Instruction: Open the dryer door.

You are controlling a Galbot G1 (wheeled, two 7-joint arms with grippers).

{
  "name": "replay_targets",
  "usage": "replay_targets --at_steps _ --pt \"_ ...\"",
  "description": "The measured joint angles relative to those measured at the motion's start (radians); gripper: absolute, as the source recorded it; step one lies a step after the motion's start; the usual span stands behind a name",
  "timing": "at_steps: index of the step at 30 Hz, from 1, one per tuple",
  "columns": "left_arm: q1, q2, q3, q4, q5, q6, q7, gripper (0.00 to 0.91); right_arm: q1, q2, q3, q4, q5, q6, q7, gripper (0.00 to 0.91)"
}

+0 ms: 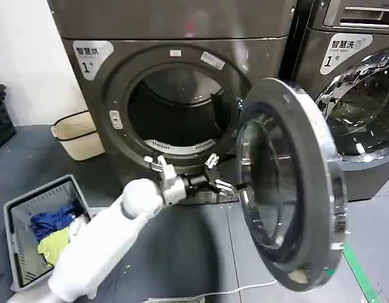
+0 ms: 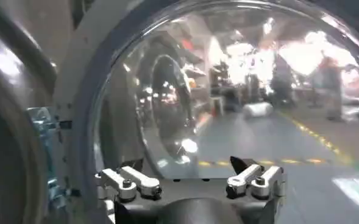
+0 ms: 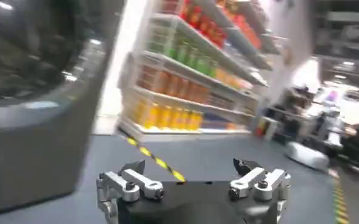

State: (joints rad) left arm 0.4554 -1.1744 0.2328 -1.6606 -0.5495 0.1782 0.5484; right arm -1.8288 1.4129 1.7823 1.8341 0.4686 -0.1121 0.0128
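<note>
The left gripper (image 1: 218, 173) is sitting at lower centre of the head view with its fingers spread wide and holding nothing, reaching toward the inner face of the dryer door (image 1: 289, 183). In the left wrist view the same gripper (image 2: 191, 181) is pointing at the door's glass bowl (image 2: 228, 91), both fingertips apart and apparently not touching it.

The door is standing swung well out at right of centre in the head view, hinged on its left side, and the drum opening (image 1: 179, 110) at upper centre is lying fully exposed. The task is looking essentially done.

The risk from here, as I judge it, is that the open fingers are sitting close to the door's inner rim: any push forward could catch a fingertip on the glass or swing the heavy door on into the neighbouring machine (image 1: 359, 95) at the right edge. A careless withdrawal could also drag the door back toward shut.

The right gripper (image 3: 191, 182) is hanging open too, grasping nothing, facing away over bare floor.

Counting: two machines, one open door, one laundry basket (image 1: 17, 208) at lower left, one woven bin (image 1: 77, 132) at mid left.
</note>
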Motion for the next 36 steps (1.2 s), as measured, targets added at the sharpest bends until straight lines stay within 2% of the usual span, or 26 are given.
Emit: replay_targets --at_steps 7,18,29,36 --pt "-0.062 -0.062 0.077 0.061 0.010 -0.012 -0.017 0.907 0.019 0.020 0.075 -0.018 -0.006 -0.022 0.002 0.907" --pt "-0.137 -0.143 0.151 0.142 0.006 -0.024 -0.023 0.907 0.018 0.057 0.134 -0.039 -0.022 -0.027 0.017 0.907" --pt "-0.197 -0.221 0.175 0.245 0.004 -0.036 -0.028 0.907 0.024 0.075 0.193 -0.098 -0.105 0.002 0.159 0.907" --pt "-0.220 -0.258 0.185 0.292 0.005 -0.041 -0.028 0.907 0.026 0.084 0.206 -0.111 -0.107 0.011 0.190 0.907"
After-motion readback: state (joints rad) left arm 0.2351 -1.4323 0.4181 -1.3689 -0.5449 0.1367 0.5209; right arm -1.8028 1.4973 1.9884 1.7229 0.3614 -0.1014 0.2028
